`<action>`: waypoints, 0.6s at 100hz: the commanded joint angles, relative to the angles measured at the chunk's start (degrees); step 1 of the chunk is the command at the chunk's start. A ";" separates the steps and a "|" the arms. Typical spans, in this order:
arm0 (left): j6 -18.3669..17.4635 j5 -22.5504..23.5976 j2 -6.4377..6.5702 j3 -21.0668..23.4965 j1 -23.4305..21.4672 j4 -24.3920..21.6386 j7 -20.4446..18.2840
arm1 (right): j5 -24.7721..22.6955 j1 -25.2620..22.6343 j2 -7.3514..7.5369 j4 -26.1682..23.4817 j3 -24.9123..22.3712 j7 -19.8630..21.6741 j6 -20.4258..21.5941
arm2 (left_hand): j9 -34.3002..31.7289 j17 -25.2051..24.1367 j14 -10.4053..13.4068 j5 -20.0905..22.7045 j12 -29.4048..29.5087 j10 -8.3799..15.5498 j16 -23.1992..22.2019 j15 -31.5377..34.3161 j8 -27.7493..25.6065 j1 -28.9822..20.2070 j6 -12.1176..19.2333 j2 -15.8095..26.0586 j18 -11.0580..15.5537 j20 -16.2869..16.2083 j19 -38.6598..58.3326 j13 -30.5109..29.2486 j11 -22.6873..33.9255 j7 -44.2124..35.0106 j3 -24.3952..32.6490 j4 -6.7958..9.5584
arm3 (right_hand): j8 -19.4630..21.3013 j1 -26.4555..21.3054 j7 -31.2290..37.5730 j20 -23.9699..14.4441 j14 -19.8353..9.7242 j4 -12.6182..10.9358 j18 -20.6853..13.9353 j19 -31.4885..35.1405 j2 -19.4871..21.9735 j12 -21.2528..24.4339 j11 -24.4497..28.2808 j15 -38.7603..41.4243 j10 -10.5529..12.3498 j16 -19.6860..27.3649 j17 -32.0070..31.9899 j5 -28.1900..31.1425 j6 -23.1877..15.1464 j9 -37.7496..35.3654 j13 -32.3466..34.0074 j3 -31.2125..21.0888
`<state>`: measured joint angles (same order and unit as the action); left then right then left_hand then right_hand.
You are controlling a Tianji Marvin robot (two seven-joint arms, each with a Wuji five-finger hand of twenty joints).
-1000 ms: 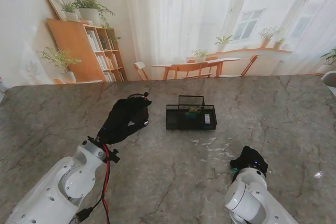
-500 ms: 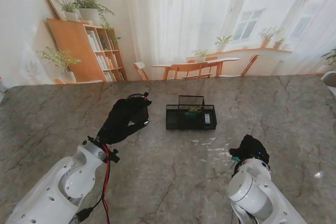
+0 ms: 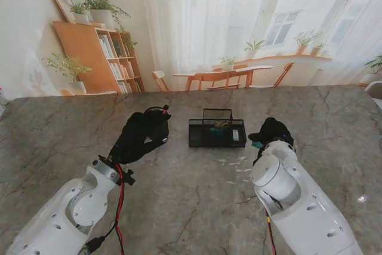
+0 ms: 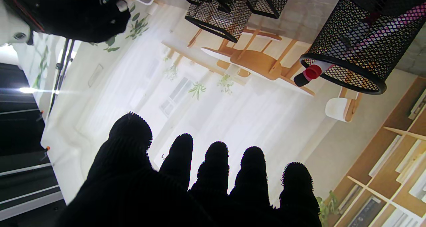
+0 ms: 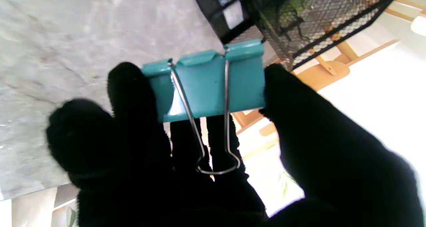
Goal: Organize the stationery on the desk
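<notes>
A black mesh organiser tray (image 3: 216, 133) stands at the middle of the marble table, with small items in its compartments. My right hand (image 3: 271, 131) hovers just right of it, shut on a teal binder clip (image 5: 206, 84) pinched between thumb and fingers; the tray's mesh corner (image 5: 309, 17) is close beyond the clip. My left hand (image 3: 143, 135) hovers left of the tray, fingers (image 4: 216, 167) spread and holding nothing. A black mesh pen cup (image 4: 359, 37) holding a red-capped marker (image 4: 311, 74) shows clearly only in the left wrist view.
Small white marks show on the table between the tray and me. The marble table (image 3: 334, 123) stretches wide on both sides. A bookshelf and chairs stand beyond its far edge.
My right hand has moved away from me, from the near right of the table up beside the organiser tray's right end. The left hand has stayed where it was.
</notes>
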<state>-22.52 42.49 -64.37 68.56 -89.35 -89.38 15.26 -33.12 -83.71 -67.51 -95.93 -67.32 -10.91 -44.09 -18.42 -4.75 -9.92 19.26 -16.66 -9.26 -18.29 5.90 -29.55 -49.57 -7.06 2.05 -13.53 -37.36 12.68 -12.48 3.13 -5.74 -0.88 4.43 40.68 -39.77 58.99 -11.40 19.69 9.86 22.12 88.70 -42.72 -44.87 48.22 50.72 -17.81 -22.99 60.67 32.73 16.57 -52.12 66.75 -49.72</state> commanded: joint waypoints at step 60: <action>0.90 0.42 0.18 0.30 -0.02 -0.14 -0.91 | 14.15 27.22 -6.27 24.55 16.60 1.73 2.97 | -0.27 -0.82 0.53 0.68 -0.18 0.04 -0.53 0.13 -0.27 -1.67 0.30 4.77 0.76 0.21 0.23 -0.98 -0.20 -0.35 -1.57 -6.91 | -1.16 -13.95 2.17 -0.66 -11.70 -1.95 -15.58 0.31 -1.43 0.16 -0.28 2.23 1.71 0.05 1.88 -0.04 -1.90 -0.24 2.40 -12.68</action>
<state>-21.93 42.81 -64.22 68.90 -89.36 -89.44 14.53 -19.53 -58.42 -72.53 -72.50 -51.49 -10.71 -42.46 -18.42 -4.75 -9.92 19.26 -16.66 -9.26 -18.29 5.90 -29.55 -49.57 -7.06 2.05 -13.53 -37.36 12.68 -12.48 3.13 -5.74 -0.88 4.42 40.60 -39.83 59.71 -11.40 19.69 10.01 22.12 88.66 -42.72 -44.87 48.22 50.69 -17.08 -22.96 60.67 32.74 15.76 -52.09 66.75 -49.72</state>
